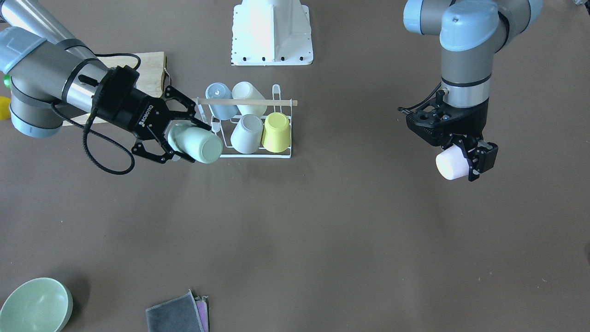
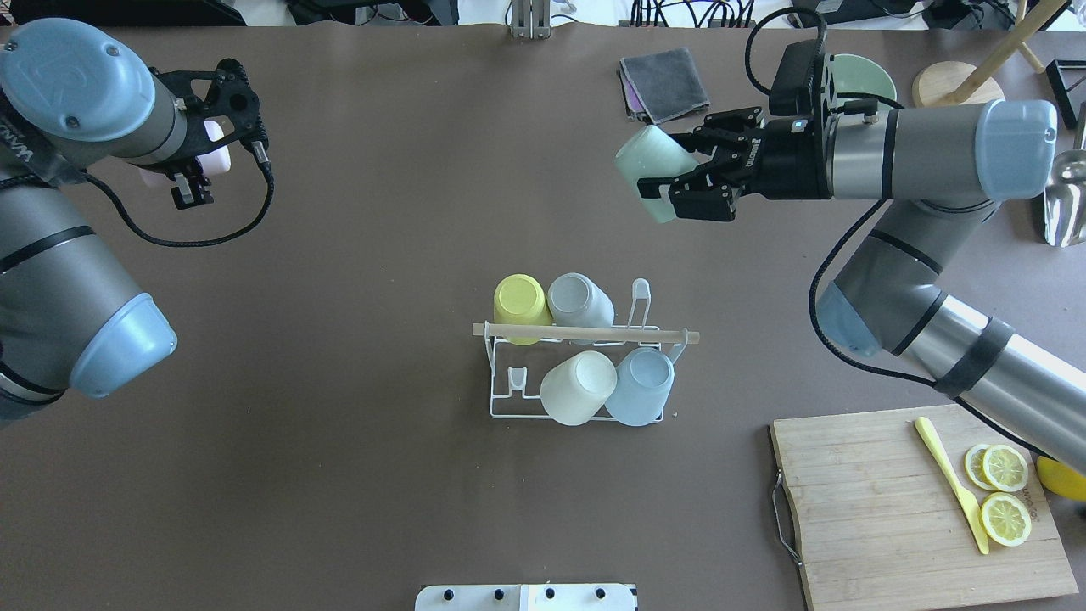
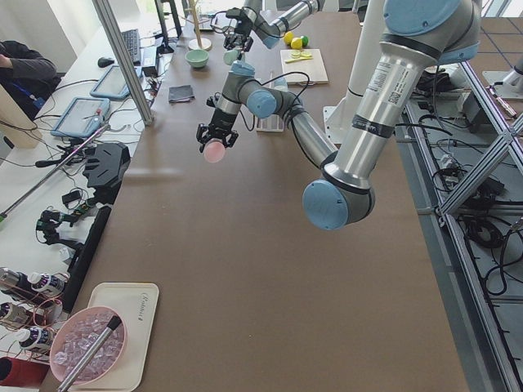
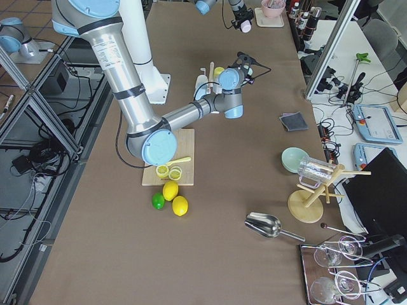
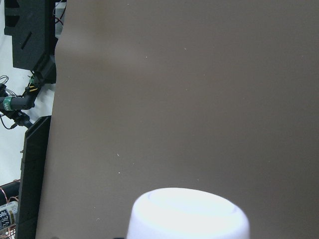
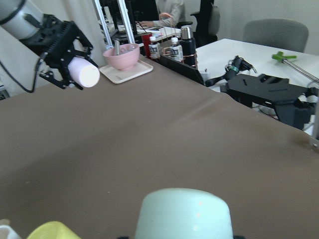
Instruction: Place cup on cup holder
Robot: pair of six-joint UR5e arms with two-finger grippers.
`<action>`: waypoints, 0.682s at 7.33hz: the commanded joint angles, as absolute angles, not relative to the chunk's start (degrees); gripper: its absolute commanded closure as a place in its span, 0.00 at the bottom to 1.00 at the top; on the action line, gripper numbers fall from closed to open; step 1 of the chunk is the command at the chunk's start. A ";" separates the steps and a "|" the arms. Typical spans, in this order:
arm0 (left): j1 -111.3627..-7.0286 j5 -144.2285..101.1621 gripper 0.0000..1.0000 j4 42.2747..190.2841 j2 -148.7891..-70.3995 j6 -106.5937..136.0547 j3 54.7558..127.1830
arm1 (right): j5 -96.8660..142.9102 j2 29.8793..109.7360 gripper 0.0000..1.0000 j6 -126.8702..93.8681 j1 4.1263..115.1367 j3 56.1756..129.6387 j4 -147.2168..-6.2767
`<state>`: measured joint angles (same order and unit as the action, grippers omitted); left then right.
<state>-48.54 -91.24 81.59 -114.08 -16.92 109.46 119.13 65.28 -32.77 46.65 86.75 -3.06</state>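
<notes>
Right gripper (image 1: 192,140) pinches a mint cup (image 1: 207,147) sideways between its fingers, near the mid-table cup holder (image 1: 258,157). Left gripper (image 1: 465,159) pinches a pink cup (image 1: 448,164) toward the far edge.

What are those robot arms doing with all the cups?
The robot is loading cups onto a white cup holder. It already carries four cups, and two prongs are free. The right claw holds a pale green cup in the air near the holder. The left claw holds a pinkish cup far off to the side.
</notes>
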 commanded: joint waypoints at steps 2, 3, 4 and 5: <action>-48.52 -91.23 0.60 81.65 -114.61 -16.88 109.42 | 119.71 66.71 0.96 -26.13 44.65 86.57 5.54; -48.52 -91.49 0.60 81.65 -114.70 -16.96 109.68 | 119.62 66.80 0.97 -24.71 42.39 85.70 6.58; -48.52 -91.58 0.60 81.65 -114.78 -16.88 109.86 | 119.27 66.80 0.97 -25.31 41.23 84.04 9.29; -48.52 -91.67 0.60 81.74 -114.79 -16.96 110.73 | 119.18 66.88 1.00 -25.31 41.31 83.68 10.45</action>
